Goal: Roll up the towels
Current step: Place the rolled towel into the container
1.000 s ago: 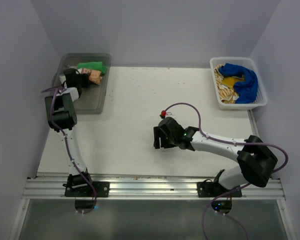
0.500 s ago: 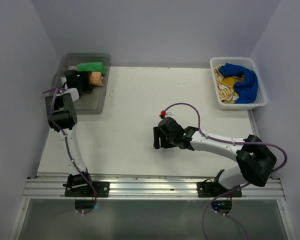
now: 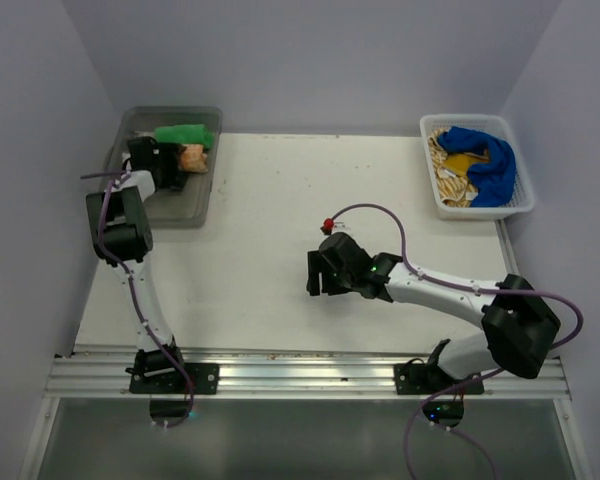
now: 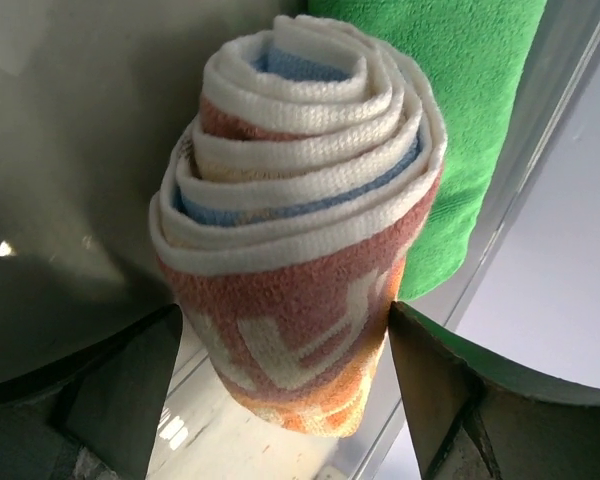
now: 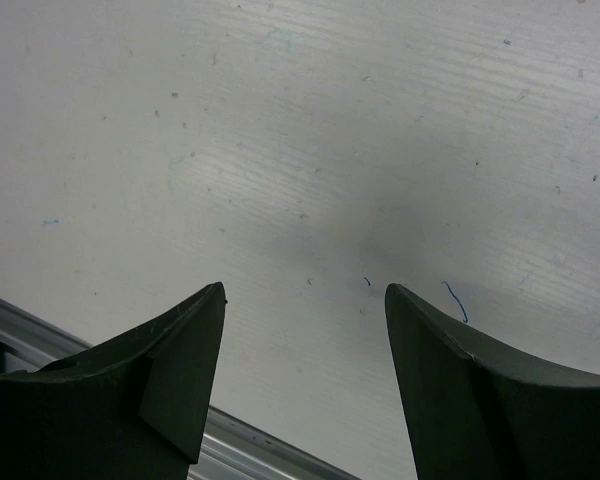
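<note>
Orange towel (image 4: 295,250), rolled, in bin (image 3: 180,200) at worktop's (image 3: 280,200) far-left corner beside green towel (image 4: 450,130). Just released: left gripper (image 4: 280,375) spread either side. Right gripper (image 5: 305,370) apart, empty. Next, probably: blue towel (image 3: 490,165), far-right basket (image 3: 438,208).

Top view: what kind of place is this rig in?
Likely a lab workcell: plain walls box in a white table, left arm and right arm bolted to an aluminium rail, towels kept in a grey bin and white basket.

I count four towels here: one green towel (image 3: 185,134), one orange-and-white towel (image 3: 191,156), one blue towel (image 3: 485,160), one yellow-tan towel (image 3: 445,176), plus one grey bin (image 3: 183,203) and one white basket (image 3: 477,211)
</note>
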